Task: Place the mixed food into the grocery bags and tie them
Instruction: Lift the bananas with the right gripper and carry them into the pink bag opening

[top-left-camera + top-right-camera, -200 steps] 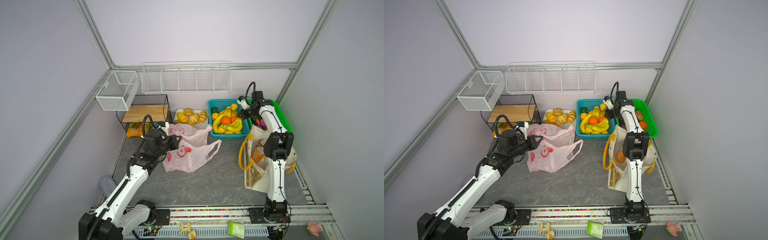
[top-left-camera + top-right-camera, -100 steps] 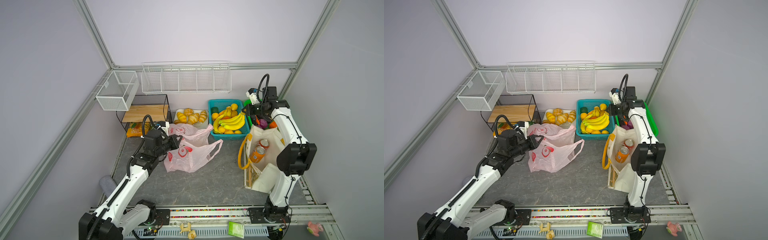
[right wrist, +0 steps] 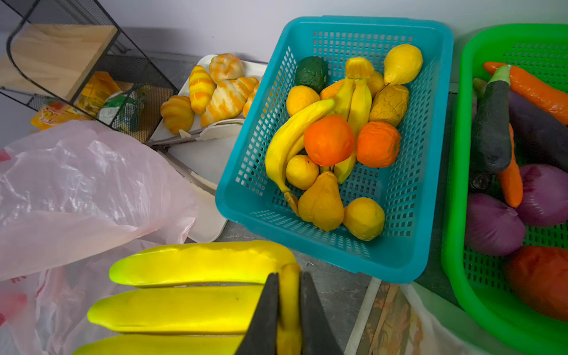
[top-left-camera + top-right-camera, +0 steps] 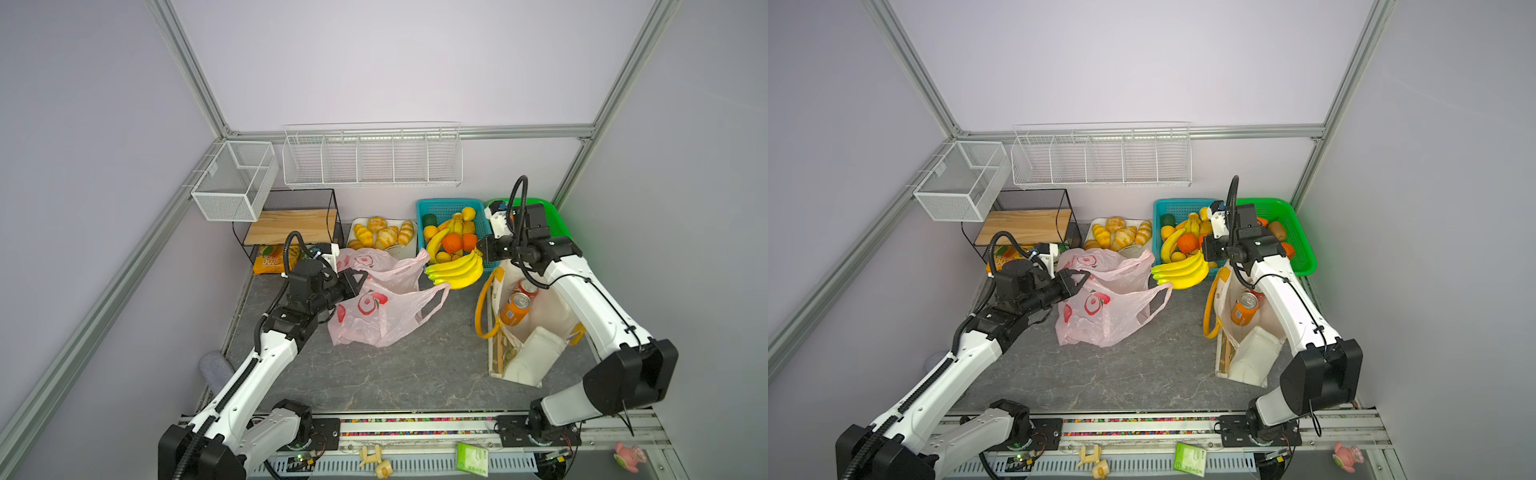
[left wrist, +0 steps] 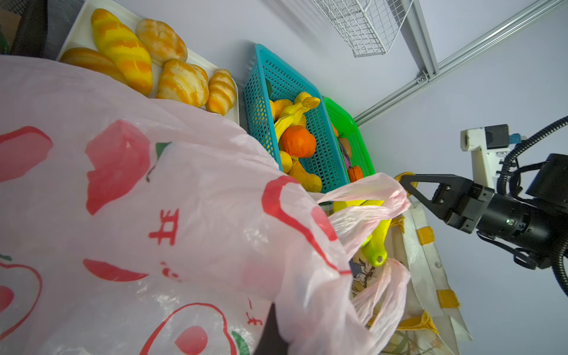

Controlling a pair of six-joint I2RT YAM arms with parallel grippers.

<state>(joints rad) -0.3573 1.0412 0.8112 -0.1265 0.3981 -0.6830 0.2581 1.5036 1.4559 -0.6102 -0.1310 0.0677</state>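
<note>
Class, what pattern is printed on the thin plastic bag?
Red fruit prints on the translucent pink bag, clearest in the left wrist view.

Marbled tabletop [image 4: 374, 374]: pink bag [image 4: 386, 316], canvas tote [image 4: 536, 357], teal basket [image 4: 432, 202], green basket [image 4: 552, 212], bread tray [image 3: 199, 156], apparently wire shelf [image 4: 291, 222].

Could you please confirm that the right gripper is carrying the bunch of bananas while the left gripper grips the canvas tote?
Not quite. The left gripper is shut on the pink plastic bag, not on the canvas tote, which stands apart from it under the right arm. Both top views show this. The rest holds: the right gripper is carrying the bunch of bananas.
</note>
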